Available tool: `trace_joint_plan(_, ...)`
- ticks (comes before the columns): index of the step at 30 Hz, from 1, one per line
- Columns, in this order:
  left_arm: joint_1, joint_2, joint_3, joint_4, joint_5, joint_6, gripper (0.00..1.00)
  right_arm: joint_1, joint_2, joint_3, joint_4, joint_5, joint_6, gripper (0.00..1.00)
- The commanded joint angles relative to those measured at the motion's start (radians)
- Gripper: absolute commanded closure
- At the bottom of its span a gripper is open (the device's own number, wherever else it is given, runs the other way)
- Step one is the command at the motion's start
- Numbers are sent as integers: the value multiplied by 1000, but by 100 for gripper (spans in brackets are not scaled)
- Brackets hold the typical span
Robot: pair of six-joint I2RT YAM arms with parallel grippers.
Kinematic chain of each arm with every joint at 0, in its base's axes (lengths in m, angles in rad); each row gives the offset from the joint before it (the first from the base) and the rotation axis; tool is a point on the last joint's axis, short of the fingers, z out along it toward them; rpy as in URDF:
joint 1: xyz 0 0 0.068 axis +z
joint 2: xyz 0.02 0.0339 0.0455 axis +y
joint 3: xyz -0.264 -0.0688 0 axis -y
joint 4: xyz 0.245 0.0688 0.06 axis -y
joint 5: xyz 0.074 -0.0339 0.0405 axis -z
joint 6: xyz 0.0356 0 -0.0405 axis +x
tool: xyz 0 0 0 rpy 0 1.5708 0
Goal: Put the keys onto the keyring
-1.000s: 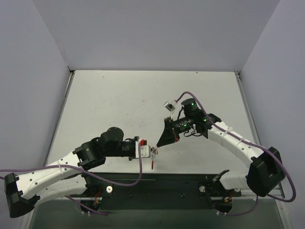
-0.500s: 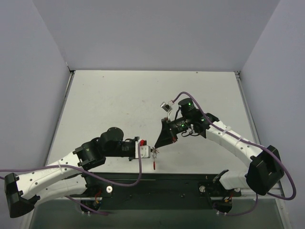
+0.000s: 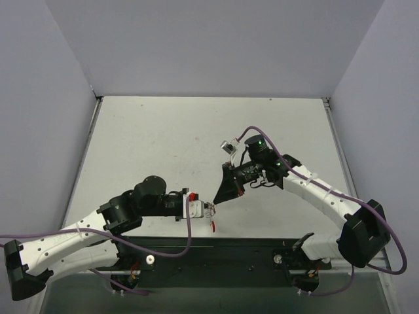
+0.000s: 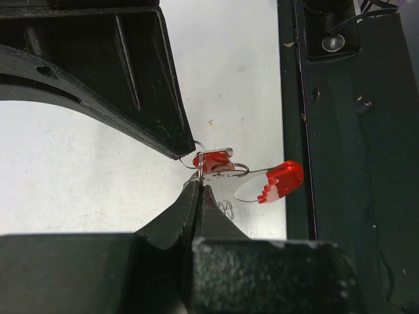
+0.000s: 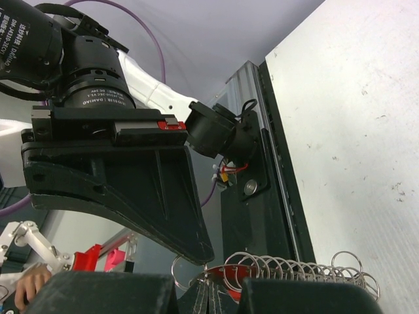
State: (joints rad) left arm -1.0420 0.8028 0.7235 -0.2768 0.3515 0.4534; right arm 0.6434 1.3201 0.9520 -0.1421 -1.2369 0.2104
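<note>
Open desk (image 3: 163,144) stretches far beyond; both claws meet just inside its near edge. The left claw (image 4: 198,191), pinched tight, nips a silver wire ring, and the keyring (image 4: 285,175) hangs toward that edge. The right claw (image 3: 217,199), closed too, touches the wire rings' far side.

Left gripper (image 3: 210,209) and right gripper (image 3: 217,199) tip to tip above table (image 3: 163,144) near front edge, wire rings between tips, foot-shaped tag (image 4: 278,182) beside them toward base rail (image 4: 340,196).
</note>
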Motion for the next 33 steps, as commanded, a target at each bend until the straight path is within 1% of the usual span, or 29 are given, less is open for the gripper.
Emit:
trace_joint_plan(1, -4, -11, 5, 59, -2, -1, 100, 12, -4, 42, -11, -42, -34, 100)
trace_joint_plan(14, -4, -8, 7, 39, 10, -2, 100, 21, -13, 53, -17, -36, -34, 100)
trace_joint_plan(33, -4, -24, -13, 42, -29, -1, 100, 30, 4, 59, -21, -58, -40, 100)
